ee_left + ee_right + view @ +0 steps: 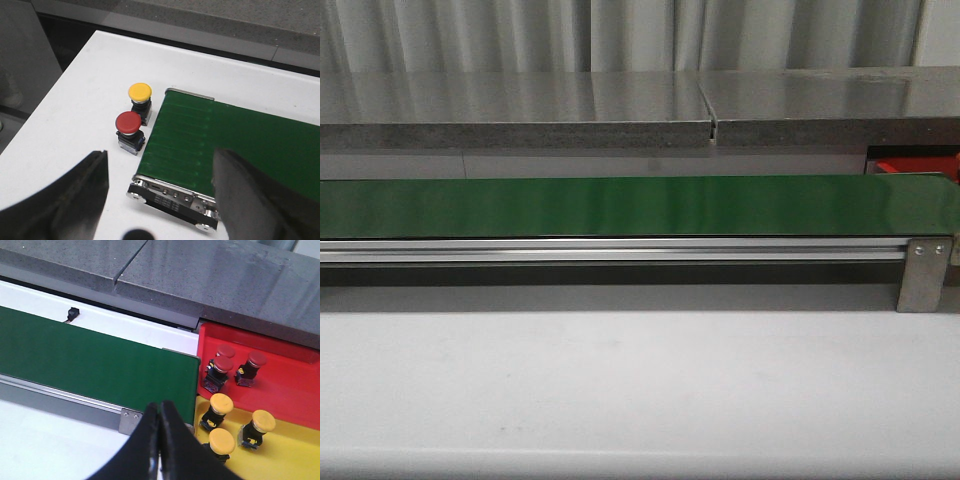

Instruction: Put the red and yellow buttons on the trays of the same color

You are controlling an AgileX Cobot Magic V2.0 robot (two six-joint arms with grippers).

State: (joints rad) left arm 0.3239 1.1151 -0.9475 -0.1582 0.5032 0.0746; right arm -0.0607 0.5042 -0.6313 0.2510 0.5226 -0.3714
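Two loose buttons: a yellow mushroom-head push button and a red mushroom-head push button stood upright on the white tabletop, just beside the end of the green conveyor belt, the pair close together and clear of the belt.
Left gripper: its dark fingers were spread wide with nothing between them, hanging above the belt end and near the two loose buttons without touching either.
Right gripper: its black fingers were pressed together with no gap, holding nothing, above the other end of the green belt.
Red tray: a red plastic tray sat just past that belt end, next to the grey stone ledge; three red-capped buttons stood in it, near the belt.
Yellow tray: a yellow plastic tray lay touching the red tray, also just past the belt end; three yellow-capped buttons stood in it.
Belt, front view: its green surface ran across behind a silver metal rail, with a red corner showing past its right end; neither arm appeared there.
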